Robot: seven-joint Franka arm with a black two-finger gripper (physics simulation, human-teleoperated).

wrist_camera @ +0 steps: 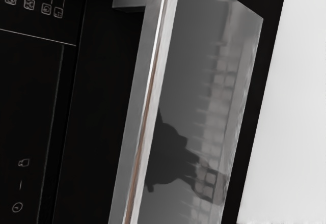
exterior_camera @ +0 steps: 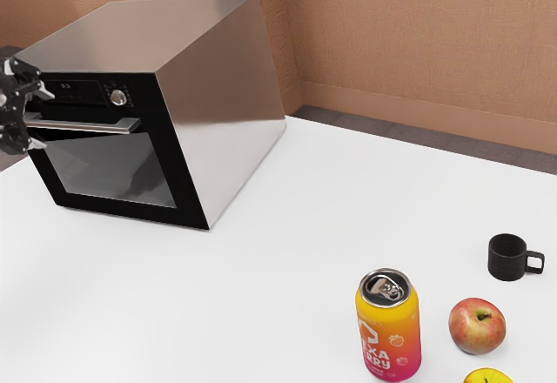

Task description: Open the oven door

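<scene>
Oven door [exterior_camera: 177, 170] first: it is closed, flush with the front of the silver-sided oven [exterior_camera: 222, 109], which stands on the white surface [exterior_camera: 278, 270] toward the exterior view's left. Across the door's upper part runs a flat metal handle [exterior_camera: 91, 125], with the dark glass window [exterior_camera: 113, 167] below and the black control panel [exterior_camera: 77, 92] above, where a round knob [exterior_camera: 118, 97] sits by a small lit display. Over at that view's left edge, partly cut off, is the gripper [exterior_camera: 40, 118], its fingers spread apart, one tip above the handle and the other below, nothing clamped between them. From the wrist, the handle looks close up, with pale icons on the panel to one side of it and a dark, blotchy reflection in the glass to the other. Well apart from the oven, a yellow and pink drink can [exterior_camera: 389, 326] stands upright, a red apple [exterior_camera: 477, 325] near it, a black mug [exterior_camera: 506, 258] beyond the apple, and a yellow fruit [exterior_camera: 487, 377] partly out of sight at the edge.
</scene>
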